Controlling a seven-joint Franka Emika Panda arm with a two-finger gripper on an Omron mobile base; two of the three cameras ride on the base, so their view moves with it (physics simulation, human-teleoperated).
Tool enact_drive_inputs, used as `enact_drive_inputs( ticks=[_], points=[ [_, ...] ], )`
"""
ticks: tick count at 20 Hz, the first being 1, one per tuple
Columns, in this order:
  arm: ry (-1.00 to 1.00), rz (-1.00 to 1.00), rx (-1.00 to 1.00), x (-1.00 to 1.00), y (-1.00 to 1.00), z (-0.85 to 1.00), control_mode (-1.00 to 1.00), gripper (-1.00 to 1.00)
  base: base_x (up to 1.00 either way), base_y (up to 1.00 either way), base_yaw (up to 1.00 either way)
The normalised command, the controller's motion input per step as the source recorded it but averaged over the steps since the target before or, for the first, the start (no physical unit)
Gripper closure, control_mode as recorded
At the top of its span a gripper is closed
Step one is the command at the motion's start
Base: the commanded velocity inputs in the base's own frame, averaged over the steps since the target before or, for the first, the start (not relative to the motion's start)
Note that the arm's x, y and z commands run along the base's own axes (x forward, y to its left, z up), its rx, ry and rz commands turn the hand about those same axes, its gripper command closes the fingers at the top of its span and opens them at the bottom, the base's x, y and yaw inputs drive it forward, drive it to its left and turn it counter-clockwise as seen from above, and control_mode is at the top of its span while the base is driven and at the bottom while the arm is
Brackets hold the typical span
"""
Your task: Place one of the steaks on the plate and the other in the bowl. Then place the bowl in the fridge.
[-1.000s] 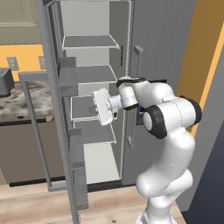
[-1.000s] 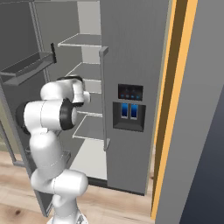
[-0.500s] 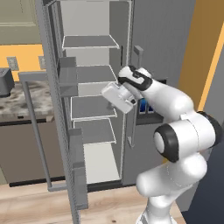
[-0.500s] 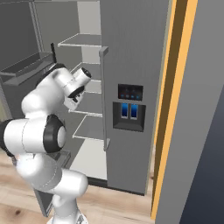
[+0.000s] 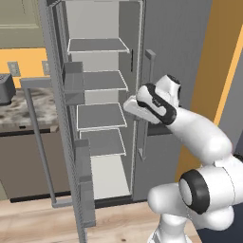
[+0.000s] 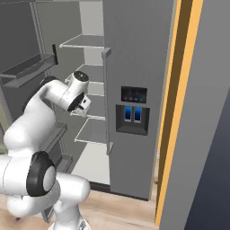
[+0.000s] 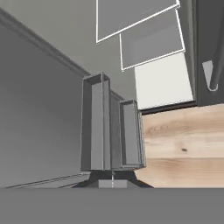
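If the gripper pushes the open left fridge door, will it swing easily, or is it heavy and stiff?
The open fridge door would probably swing on its hinge rather than slide or tip. It is tall and carries door bins, so it likely feels heavy. The shut gripper holds nothing, so pushing with closed fingers looks workable.

arm: glossy white rounded shells, smooth, no cables or screws visible. joints marked by dark grey to black rings; one large black disc joint low on the body, seen again in the right base view. wrist section carries a black band with a thin white edge line. hand block white, boxy, dark detail on its face. finger tips small, dark, pressed together.
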Motion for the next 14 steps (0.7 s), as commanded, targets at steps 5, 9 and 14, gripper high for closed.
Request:
enact_drive_inputs(
  ticks=[5,9,14],
  points=[
    [-0.37,-0.01,-0.47,-0.54,-0.35,0.03,-1.0,-1.0,0.0,0.0,0.0],
    [-0.23,-0.04,-0.28,-0.23,-0.04,0.1,-1.0,-1.0,0.0,0.0,0.0],
    [-0.12,-0.02,-0.02,-0.68,-0.02,0.61,-1.0,-1.0,0.0,0.0,0.0]
  ],
)
